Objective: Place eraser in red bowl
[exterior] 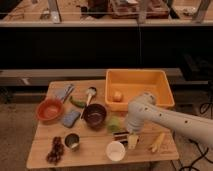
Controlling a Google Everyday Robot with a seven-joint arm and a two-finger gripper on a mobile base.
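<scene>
**End effector low over the tabletop, next to the eraser**

Seen from in front of and above a wooden tabletop (92,154) with 1 white robot arm (167,121) reaching in from the right edge. End effector (132,140) pointing down at the near right part of the tabletop, close to the surface. Cannot tell whether open, closed or clamped on anything.

Just left of the end effector: the eraser (120,135), a small dark striped block lying flat on the wood. Contact between the 2 not clear. Just in front of the eraser and to the end effector's near left: a white cup (115,150), upright. Just behind the eraser: a pale green item (114,124).

Far to the left of the end effector, near the left edge of the tabletop: the red bowl (50,110), upright, well apart from the eraser. Between red bowl and end effector: a blue-grey pad (70,118), then a dark brown bowl (94,115).

Behind the end effector: a large yellow bin (150,80) holding 1 round orange item (117,96). To the right of the end effector: a pale yellow item (157,142) lying on the wood. Left and nearer: a small metal cup (72,141) and a dark bunch, perhaps grapes (56,149).
</scene>
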